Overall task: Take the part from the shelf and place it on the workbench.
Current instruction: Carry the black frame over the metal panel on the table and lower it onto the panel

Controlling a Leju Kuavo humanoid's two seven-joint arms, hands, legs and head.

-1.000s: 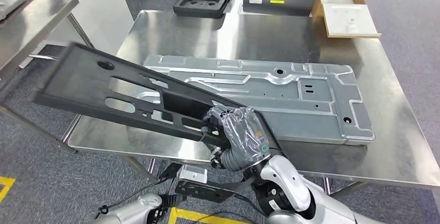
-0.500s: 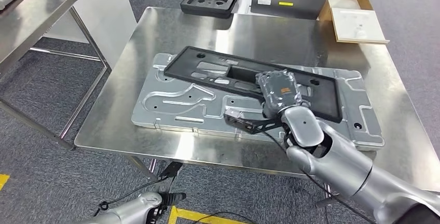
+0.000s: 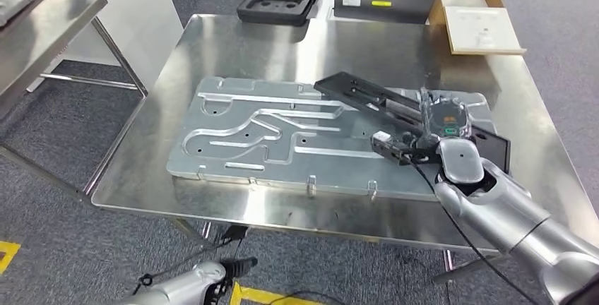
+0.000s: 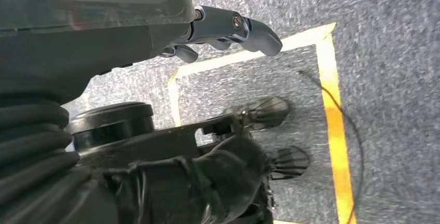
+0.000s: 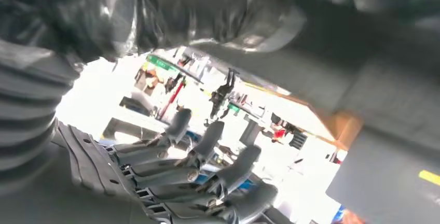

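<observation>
Right robot hand (image 3: pixel 443 123) grips the black part (image 3: pixel 381 100) at its near end; the part lies tilted over the grey stamped panel (image 3: pixel 282 135) on the bench (image 3: pixel 233 44), apparently for set-down; left robot hand (image 4: pixel 228 27) hangs holding nothing, fingers loosely apart

What I could not make out

My right hand (image 3: pixel 443 123) covered the black part (image 3: pixel 367 97) towards its near end, so my grip underneath stayed hidden. My right wrist view was blurred. My left hand (image 4: pixel 223 27) was cut off at the frame's edge.
</observation>
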